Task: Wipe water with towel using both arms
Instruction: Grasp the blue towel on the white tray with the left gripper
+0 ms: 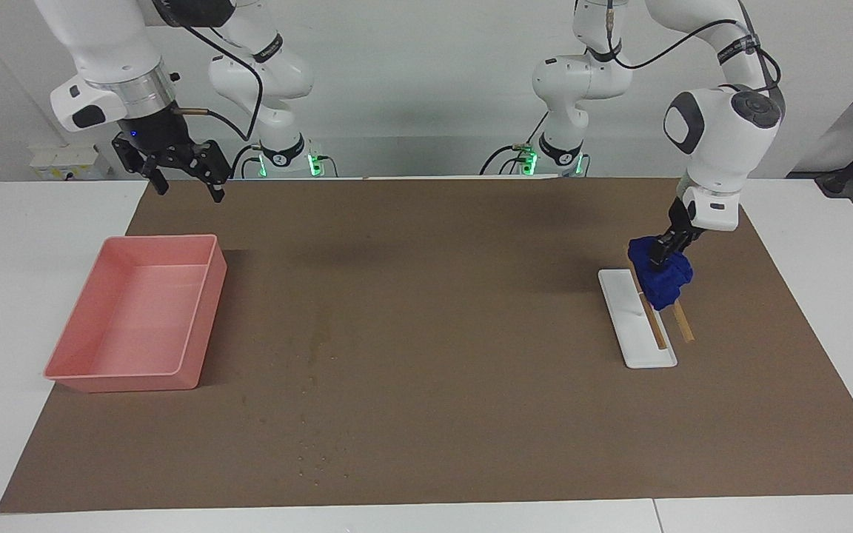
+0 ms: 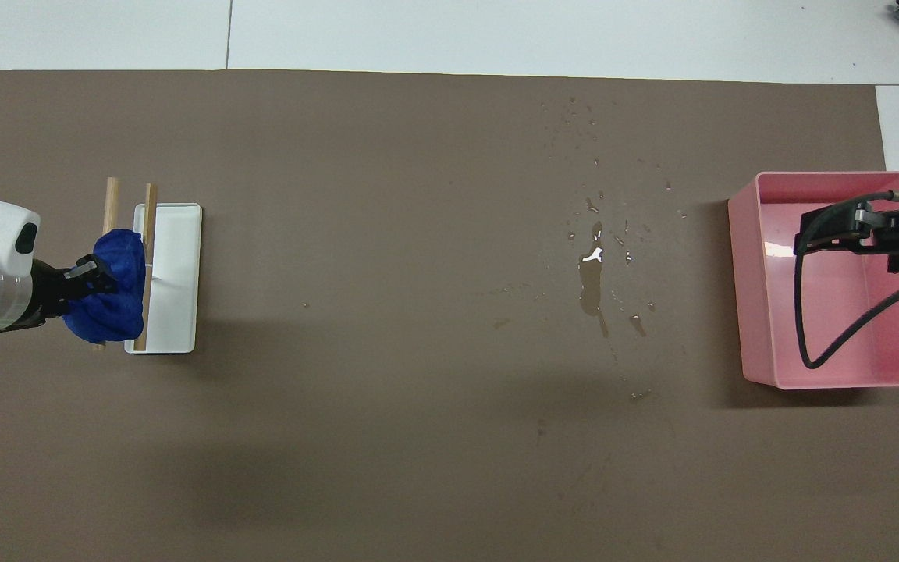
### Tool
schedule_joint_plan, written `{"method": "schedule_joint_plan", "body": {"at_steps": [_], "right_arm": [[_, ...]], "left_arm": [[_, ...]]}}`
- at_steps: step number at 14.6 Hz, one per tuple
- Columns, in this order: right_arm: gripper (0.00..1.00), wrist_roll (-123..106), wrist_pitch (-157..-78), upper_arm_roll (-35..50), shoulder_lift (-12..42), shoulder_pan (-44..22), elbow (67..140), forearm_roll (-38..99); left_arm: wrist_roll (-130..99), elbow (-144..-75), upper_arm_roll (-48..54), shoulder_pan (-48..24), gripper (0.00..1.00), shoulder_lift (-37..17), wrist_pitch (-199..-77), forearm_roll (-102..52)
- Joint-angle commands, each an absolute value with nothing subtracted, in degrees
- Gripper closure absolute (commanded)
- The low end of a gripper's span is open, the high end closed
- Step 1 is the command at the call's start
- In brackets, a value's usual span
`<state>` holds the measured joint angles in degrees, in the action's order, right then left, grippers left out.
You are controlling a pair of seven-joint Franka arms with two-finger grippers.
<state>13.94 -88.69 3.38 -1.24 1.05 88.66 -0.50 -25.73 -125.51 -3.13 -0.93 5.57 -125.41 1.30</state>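
Observation:
The water (image 1: 318,337) is a thin dark streak mid-table with droplets trailing away from the robots; it also shows in the overhead view (image 2: 591,277). The blue towel (image 1: 665,280) is a wrinkled lump resting on two wooden sticks (image 1: 683,323) beside a white tray (image 1: 634,326), toward the left arm's end. My left gripper (image 1: 660,255) is closing on the towel's top; the overhead view shows it at the towel (image 2: 110,293) too. My right gripper (image 1: 188,191) is open and empty, raised over the pink tray (image 1: 126,381).
The pink tray (image 2: 840,380) stands toward the right arm's end, between the water and the mat's edge. The white tray (image 2: 180,312) and sticks (image 2: 111,199) lie under and beside the towel. A brown mat (image 1: 471,414) covers the table.

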Motion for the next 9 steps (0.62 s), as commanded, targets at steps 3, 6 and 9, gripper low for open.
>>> {"method": "schedule_joint_plan", "body": {"at_steps": [3, 6, 9], "right_arm": [[0.0, 14.1, -89.7, 3.6, -3.0, 1.2, 91.1, -0.8], [0.0, 14.6, -89.9, 3.6, -3.0, 1.2, 91.1, -0.8], [0.0, 15.3, -89.7, 3.7, -3.0, 1.2, 91.1, -0.1]], "left_arm": [[-29.5, -122.5, -3.3, -1.7, 1.0, 5.0, -122.2, 2.2], [-32.7, -113.6, -3.1, -1.7, 1.0, 3.0, -113.8, 1.6], [-41.0, -107.5, -2.7, -3.9, 1.0, 3.4, -106.3, -1.0]]}}
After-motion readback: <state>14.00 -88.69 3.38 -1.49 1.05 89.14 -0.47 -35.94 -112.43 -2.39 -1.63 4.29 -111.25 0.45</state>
